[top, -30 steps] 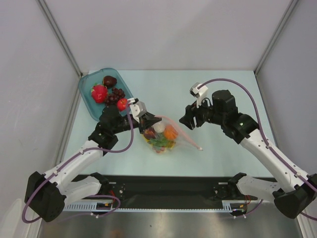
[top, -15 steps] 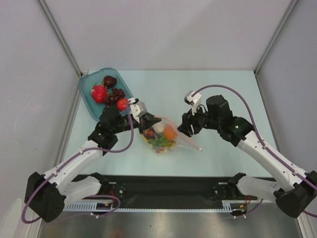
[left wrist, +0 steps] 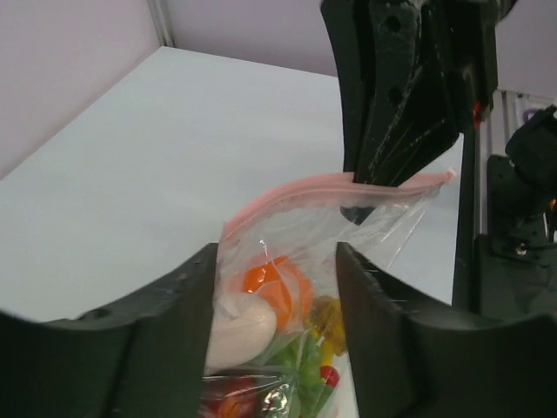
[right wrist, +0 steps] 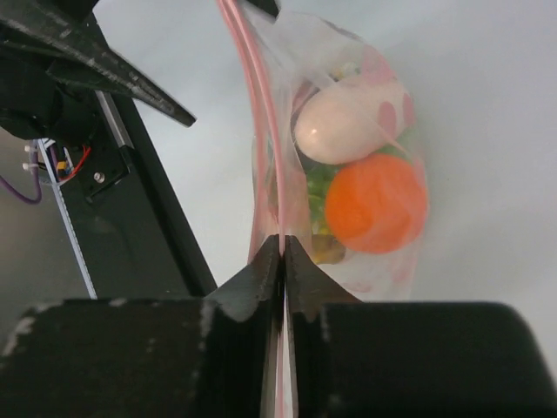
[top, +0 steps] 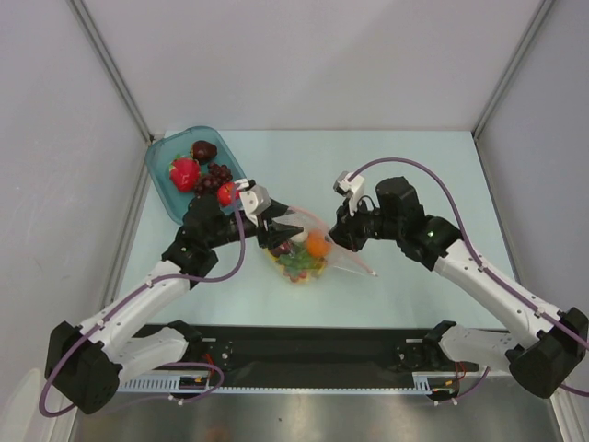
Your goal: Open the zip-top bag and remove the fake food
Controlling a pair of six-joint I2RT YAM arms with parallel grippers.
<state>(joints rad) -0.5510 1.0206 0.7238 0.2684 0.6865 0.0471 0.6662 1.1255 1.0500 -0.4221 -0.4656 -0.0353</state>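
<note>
Opening is in hand: the right claw [right wrist: 283, 248] pinches the pink zip strip [right wrist: 259, 131] of the bag [left wrist: 287, 222], which hangs over the table [top: 414, 166], toy food [right wrist: 374, 202] inside. The left claw [left wrist: 277, 261] stands spread around it. Next the left likely needs to catch the opposite lip. Both wrist views prove the pinch; only overhead shows the tray [top: 156, 166].

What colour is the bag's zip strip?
The zip strip is pinkish red; right wrist view shows it best.
</note>
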